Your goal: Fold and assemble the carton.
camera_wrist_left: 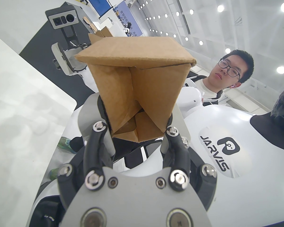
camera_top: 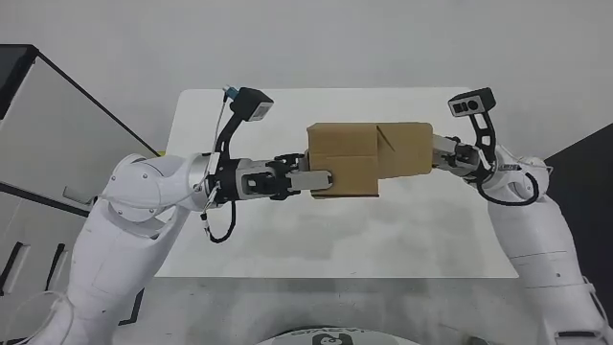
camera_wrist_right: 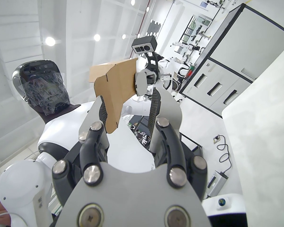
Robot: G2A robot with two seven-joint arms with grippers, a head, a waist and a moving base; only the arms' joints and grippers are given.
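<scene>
The brown corrugated carton (camera_top: 369, 158) hangs above the white table (camera_top: 287, 240), between the two arms. The left gripper (camera_wrist_left: 138, 128) clamps its left end. The right gripper (camera_wrist_right: 129, 107) stands wide around a right-end flap. The carton is probably light, stiff but crushable: grip panel edges, not creases.

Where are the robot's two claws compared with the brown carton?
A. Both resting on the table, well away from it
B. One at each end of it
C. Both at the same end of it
B: seen from above, the left claw meets one end of the carton and the right claw is at the opposite end.
</scene>
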